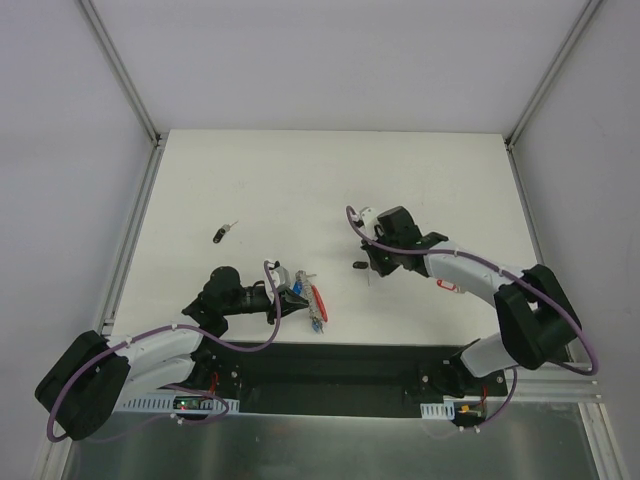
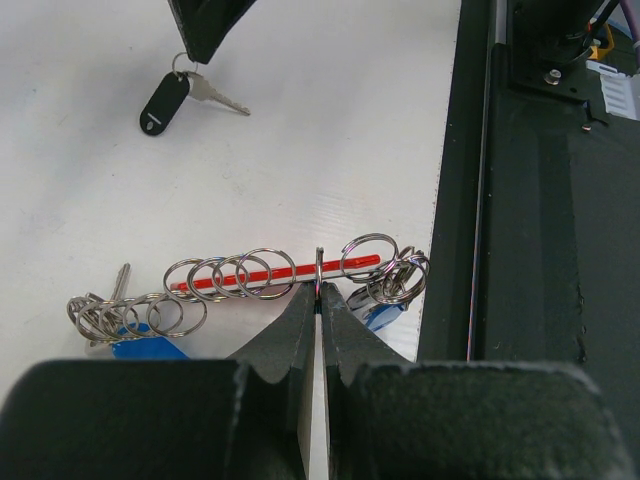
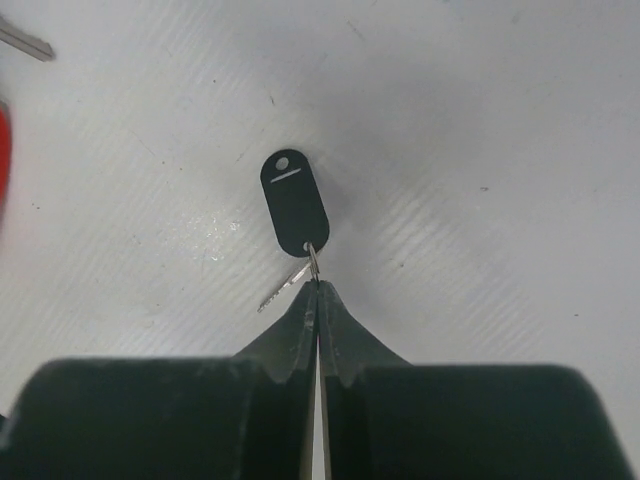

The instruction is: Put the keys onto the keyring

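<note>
The keyring lies near the table's front edge; in the left wrist view its red band carries several split rings and blue tags. My left gripper is shut on one upright split ring of it. One key with a black head sits right of the keyring. My right gripper is shut on its small ring, the head low over the table. This key also shows in the left wrist view. A second key lies alone at the far left.
A red-tagged key lies on the table right of my right gripper. The table's black front edge runs close beside the keyring. In the right wrist view a key blade and a red edge show at the upper left.
</note>
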`<state>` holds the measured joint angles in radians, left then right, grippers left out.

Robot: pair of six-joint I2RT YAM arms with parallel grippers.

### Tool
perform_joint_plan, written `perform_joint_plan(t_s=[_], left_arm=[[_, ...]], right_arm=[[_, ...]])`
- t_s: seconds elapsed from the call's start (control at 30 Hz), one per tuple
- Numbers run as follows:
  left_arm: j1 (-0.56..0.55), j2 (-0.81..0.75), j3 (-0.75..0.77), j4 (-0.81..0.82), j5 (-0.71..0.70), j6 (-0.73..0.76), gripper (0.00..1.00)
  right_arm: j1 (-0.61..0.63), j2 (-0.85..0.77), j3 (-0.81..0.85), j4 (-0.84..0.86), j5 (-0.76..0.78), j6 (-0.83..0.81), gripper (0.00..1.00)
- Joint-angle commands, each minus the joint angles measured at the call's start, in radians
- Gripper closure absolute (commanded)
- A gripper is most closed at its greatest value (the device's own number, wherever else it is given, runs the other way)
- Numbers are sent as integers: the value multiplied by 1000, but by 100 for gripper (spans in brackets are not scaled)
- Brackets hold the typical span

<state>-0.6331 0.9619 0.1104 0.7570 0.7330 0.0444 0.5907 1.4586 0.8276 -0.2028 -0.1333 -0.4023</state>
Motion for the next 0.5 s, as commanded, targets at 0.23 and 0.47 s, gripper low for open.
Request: perform_joint_plan(t_s=[0.23, 0.47], left_arm=[[6, 5, 40, 31, 14, 17, 100], [6, -2, 41, 22, 17, 18, 100]], right_arm=[[115, 137, 155, -159, 224, 82, 99], [118, 210, 344, -485, 302, 69, 99]])
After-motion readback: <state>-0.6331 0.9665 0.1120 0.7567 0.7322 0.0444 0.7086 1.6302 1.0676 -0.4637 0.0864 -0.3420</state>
